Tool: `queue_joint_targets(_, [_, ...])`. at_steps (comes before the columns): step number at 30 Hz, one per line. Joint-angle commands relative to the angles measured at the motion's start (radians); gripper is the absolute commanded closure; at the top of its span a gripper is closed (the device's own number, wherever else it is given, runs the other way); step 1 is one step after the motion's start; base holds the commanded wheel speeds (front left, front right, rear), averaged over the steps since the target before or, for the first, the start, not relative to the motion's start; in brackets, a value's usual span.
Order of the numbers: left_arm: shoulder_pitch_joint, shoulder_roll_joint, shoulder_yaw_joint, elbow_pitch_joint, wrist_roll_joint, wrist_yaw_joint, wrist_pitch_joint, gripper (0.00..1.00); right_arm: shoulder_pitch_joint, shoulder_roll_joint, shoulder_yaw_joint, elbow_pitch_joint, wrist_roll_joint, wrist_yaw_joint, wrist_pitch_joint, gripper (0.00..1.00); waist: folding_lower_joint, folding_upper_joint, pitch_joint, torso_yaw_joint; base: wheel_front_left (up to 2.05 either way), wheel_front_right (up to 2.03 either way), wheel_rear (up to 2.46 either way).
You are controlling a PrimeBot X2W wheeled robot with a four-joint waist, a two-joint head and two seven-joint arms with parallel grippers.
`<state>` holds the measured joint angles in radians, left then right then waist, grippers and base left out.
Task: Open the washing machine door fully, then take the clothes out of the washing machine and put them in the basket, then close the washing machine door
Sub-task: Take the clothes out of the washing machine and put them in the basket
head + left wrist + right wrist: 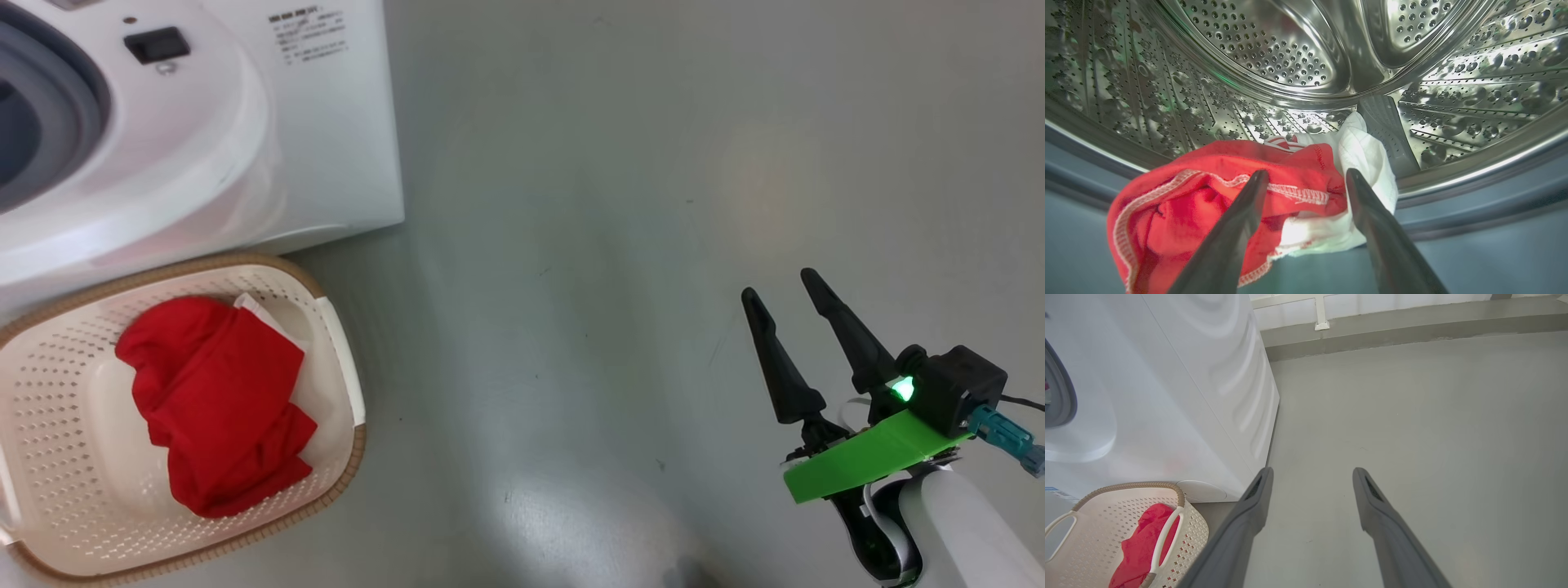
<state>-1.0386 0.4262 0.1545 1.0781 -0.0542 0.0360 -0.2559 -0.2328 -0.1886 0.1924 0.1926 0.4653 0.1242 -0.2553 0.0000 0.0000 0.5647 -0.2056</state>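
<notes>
Squarely on the grey floor (612, 245) stands the washing machine (310, 122), its steel drum (1274, 49) open to the left wrist view. Just before the machine's front, near its right corner, sits the basket (49, 425), a red garment (212, 400) heaped across its middle. A red-and-white garment (1208, 192) lies at the drum's front edge, spilling over the grey rubber ring (1494, 204). The left gripper (1306, 173) hangs over it, fingers spread wide, nothing clamped. The right gripper (780, 284) is likewise released, above bare floor well apart from the basket.
</notes>
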Motion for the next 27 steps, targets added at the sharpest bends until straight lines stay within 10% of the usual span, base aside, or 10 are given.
queue_joint_targets(1, [-0.013,0.065,0.015,-0.016,-0.004,0.010,-0.006,0.00,0.013,-0.017,0.020,-0.025,0.006,0.007,-0.006,0.00,0.0000,0.0000,0.008,-0.004,0.00,0.00,0.00])
queue_joint_targets(11, [-0.041,0.069,0.001,0.012,-0.006,0.018,-0.006,0.00,0.007,-0.011,0.014,-0.041,0.002,0.007,-0.006,0.00,0.0000,0.0000,0.047,-0.009,0.00,0.00,0.00])
queue_joint_targets(14, [-0.046,0.069,-0.002,0.020,-0.009,0.019,-0.006,0.93,0.003,-0.009,0.012,-0.041,0.001,0.007,-0.006,0.00,0.0000,0.0000,0.051,-0.009,0.00,0.00,0.00])
queue_joint_targets(15, [-0.047,0.069,-0.002,0.021,-0.010,0.019,-0.006,1.00,0.002,-0.009,0.011,-0.042,0.001,0.007,-0.006,0.00,0.0000,0.0000,0.051,-0.009,0.00,0.00,0.00])
queue_joint_targets(27, [-0.009,0.031,0.021,-0.059,-0.055,0.006,-0.006,1.00,-0.003,-0.013,0.010,-0.034,-0.001,0.007,-0.006,0.00,0.0000,0.0000,0.011,0.014,0.00,0.00,0.00])
